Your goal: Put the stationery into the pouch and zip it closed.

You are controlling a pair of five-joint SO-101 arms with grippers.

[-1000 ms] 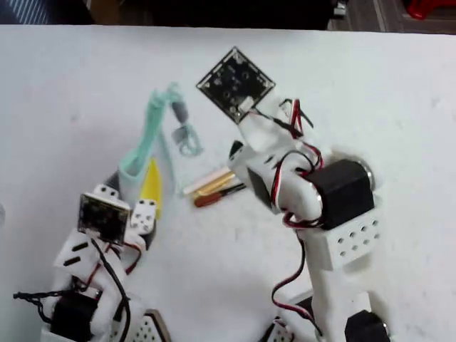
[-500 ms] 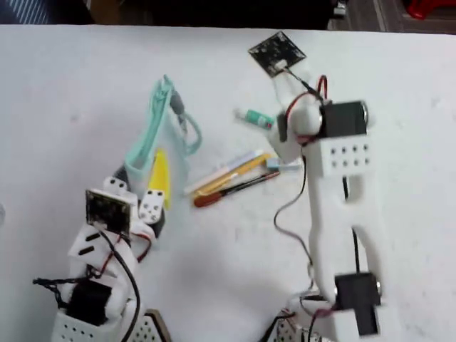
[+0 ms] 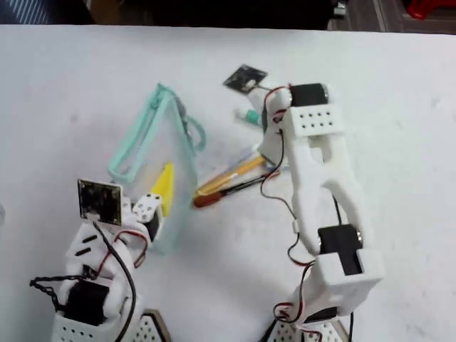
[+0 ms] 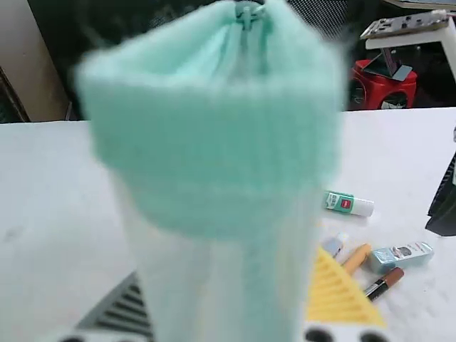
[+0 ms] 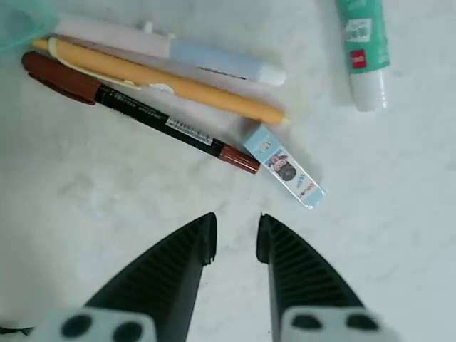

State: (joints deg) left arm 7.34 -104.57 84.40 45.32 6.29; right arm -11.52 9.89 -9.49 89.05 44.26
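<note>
Stationery is spread over the white counter [image 3: 399, 85], none of it inside the pouch [image 3: 135, 133]. The pouch, a clear body with a mint-green rim, is held tilted up off the counter by the left claw [image 3: 153, 191]. The claw is pinched on the lower part of the pouch, and its yellow finger [image 3: 165, 189] is seen through the clear wall. In the left wrist view the green band is seen close up, with the zipper pull [image 4: 246, 13] at its top edge.

Beside the pouch, three pens are laid side by side: a brown-capped marker [image 5: 135, 107], an orange pen [image 5: 164, 82] and a pale pen with a light-blue part [image 5: 171, 51]. They are touching or nearly touching along their lengths, and their ends nearest the pouch are just beside its corner. A small eraser [image 5: 285, 167] in a printed sleeve is set just beside the marker's other end. A green-and-white glue stick [image 5: 363, 50] is placed apart from the pens, further out.

The right claw [image 5: 234, 239] is held above bare counter near the marker and the eraser, and neither is touched by it. Its jaws are parted by a narrow gap, with nothing gripped between them. In the high view the right arm [image 3: 317, 164] is stretched out over the counter, its end above the pens' far ends.
</note>
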